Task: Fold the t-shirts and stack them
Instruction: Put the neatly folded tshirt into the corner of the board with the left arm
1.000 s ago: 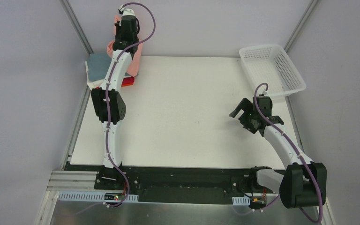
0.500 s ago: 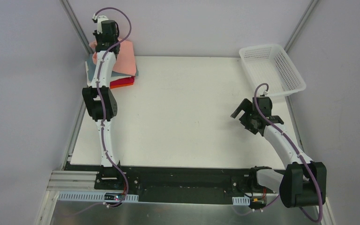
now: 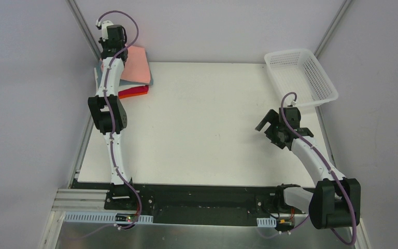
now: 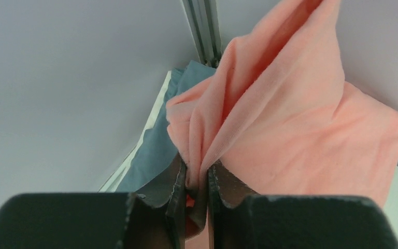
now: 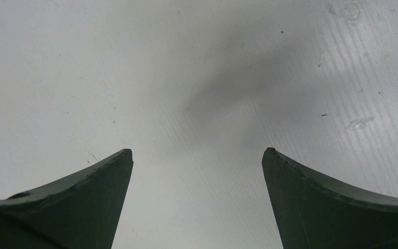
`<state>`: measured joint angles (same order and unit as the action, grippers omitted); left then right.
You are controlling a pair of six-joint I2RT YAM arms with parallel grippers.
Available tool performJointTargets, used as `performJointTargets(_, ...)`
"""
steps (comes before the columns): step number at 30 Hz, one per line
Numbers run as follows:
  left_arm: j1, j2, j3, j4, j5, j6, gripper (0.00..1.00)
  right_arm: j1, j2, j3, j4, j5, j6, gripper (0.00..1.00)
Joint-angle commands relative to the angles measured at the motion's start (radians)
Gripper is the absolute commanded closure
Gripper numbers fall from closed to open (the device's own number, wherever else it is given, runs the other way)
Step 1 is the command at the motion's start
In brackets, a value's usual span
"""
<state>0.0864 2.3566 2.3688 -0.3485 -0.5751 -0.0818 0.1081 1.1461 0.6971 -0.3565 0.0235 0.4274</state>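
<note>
My left gripper [image 3: 110, 47] is at the table's far left corner, shut on a pinched fold of the salmon-pink t-shirt [image 3: 137, 65]. The wrist view shows its jaws [image 4: 197, 179] clamped on bunched pink cloth [image 4: 300, 119]. The shirt hangs over the stack of folded shirts: grey-blue [image 4: 150, 150] at the left, with orange and red edges [image 3: 133, 92] showing below it. The white folded shirt shows at its edges. My right gripper [image 3: 266, 126] is open and empty above bare table at the right; its fingertips [image 5: 124, 155] frame only the white surface.
A white lattice basket [image 3: 299, 72] stands at the far right corner. Metal frame posts [image 3: 85, 28] rise at both back corners, the left one close beside my left gripper. The grey walls close in behind the stack.
My left gripper has swung left and down toward the corner post, carrying the pink shirt with it so it now spreads over the stack. The right arm has not moved.
</note>
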Motion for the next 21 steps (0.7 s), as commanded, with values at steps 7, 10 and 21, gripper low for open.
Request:
performJointTargets(7, 0.035, 0.019, 0.010, 0.082, -0.070, -0.019, 0.40, -0.005, 0.001, 0.045, -0.024, 0.032, -0.018, 0.00)
performJointTargets(10, 0.034, 0.004, 0.003, 0.082, -0.074, -0.031, 0.02, -0.005, -0.010, 0.044, -0.027, 0.027, -0.015, 0.00)
performJointTargets(21, 0.033, -0.184, -0.143, 0.053, 0.183, -0.165, 0.01, -0.005, -0.057, 0.038, -0.030, 0.028, -0.012, 0.01)
